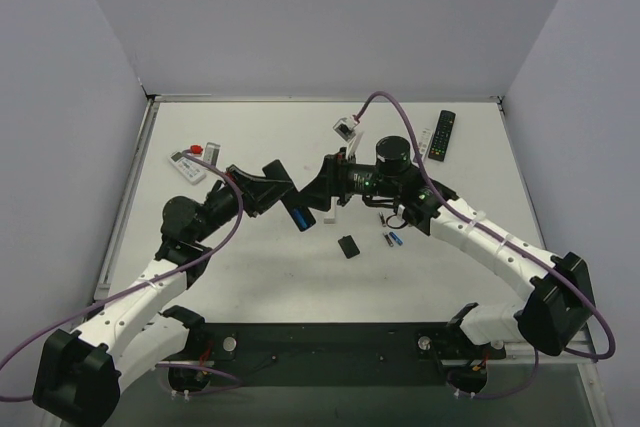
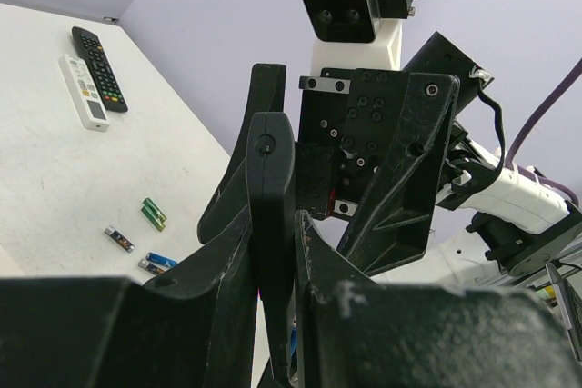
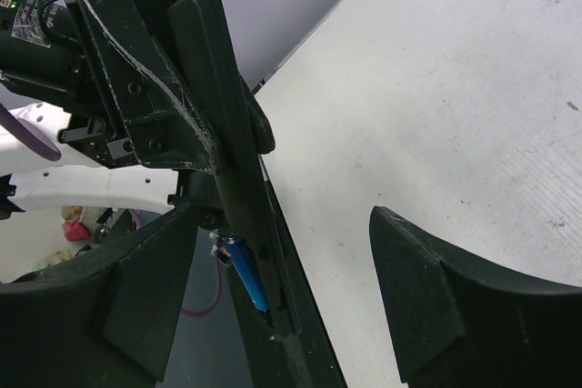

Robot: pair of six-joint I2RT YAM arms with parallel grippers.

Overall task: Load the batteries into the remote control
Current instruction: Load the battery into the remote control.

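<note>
Black remote control (image 2: 271, 179) clamped edge-on in the closed left gripper (image 2: 273, 256); a blue battery (image 3: 245, 272) lies along its back. Right gripper (image 3: 291, 302), jaws wide and empty, flanks the remote control. Loose batteries (image 1: 391, 239) lie on the table to its right.

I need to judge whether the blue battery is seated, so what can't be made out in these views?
- Bay of the remote: the left wrist sees it edge-on, open side turned away.
- Blue battery: the right wrist shows only part; the remote's edge hides whether it is seated.
- Loose batteries: polarity marks too small in the top view.
</note>
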